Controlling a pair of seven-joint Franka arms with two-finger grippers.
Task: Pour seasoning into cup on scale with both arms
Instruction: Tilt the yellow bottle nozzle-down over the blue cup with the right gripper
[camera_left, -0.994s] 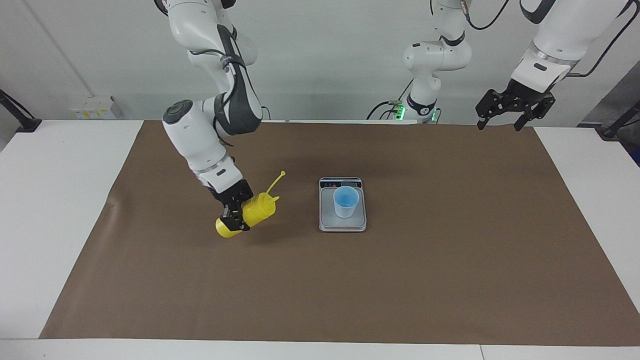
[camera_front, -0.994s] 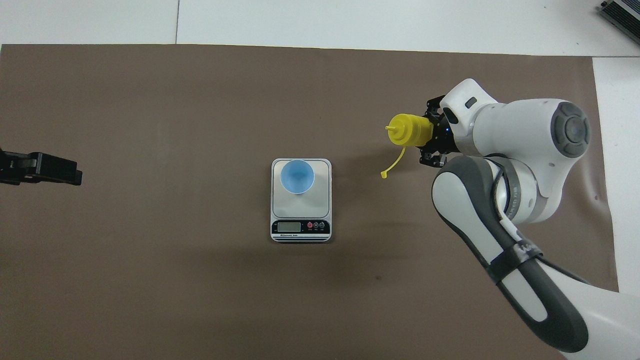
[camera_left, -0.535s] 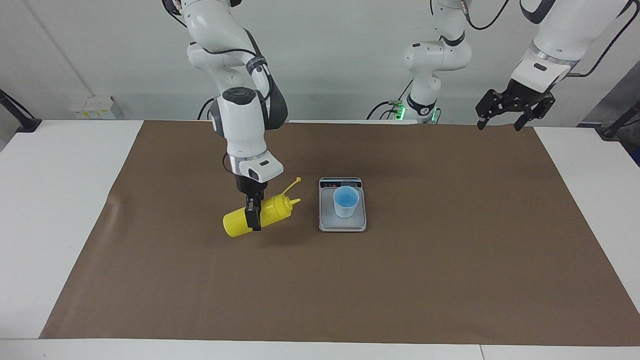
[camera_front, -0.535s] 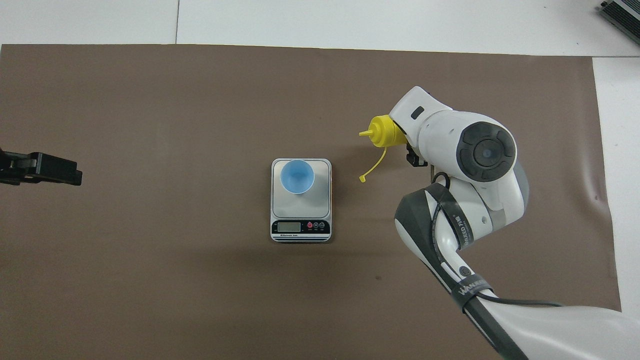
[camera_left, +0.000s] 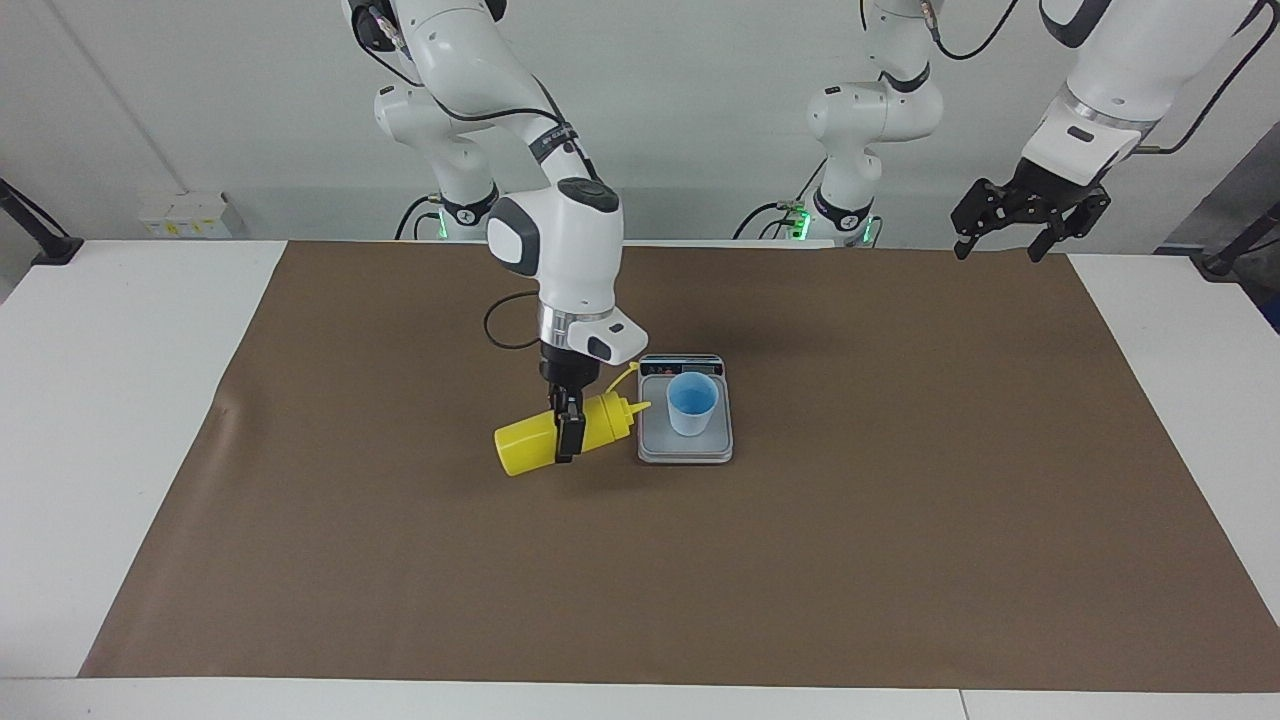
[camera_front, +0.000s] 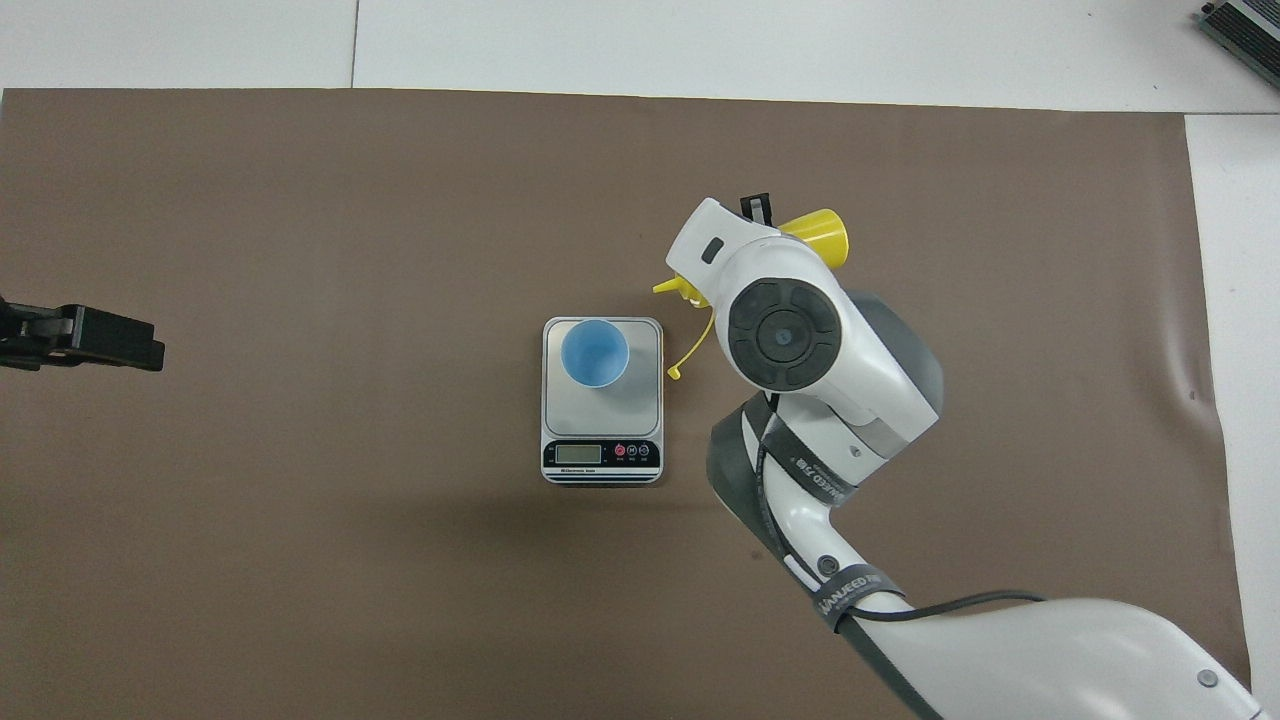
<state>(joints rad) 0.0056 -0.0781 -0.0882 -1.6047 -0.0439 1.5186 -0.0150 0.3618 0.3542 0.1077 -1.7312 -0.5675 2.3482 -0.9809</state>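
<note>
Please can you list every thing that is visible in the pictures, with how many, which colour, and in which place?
seasoning bottle: 1, yellow, held nearly on its side in the air over the paper, nozzle pointing at the scale and reaching about to its edge.
cup: 1, light blue, upright on the scale's plate.
scale: 1, silver-grey, mid-table on the paper, display strip on the side nearer to the robots.
paper sheet: 1, brown, covering most of the table.
table: 1, white.
right gripper: 1, black, shut on the seasoning bottle at mid-body.
left gripper: 1, black, fingers spread, waiting in the air above the table's edge at the left arm's end.
</note>
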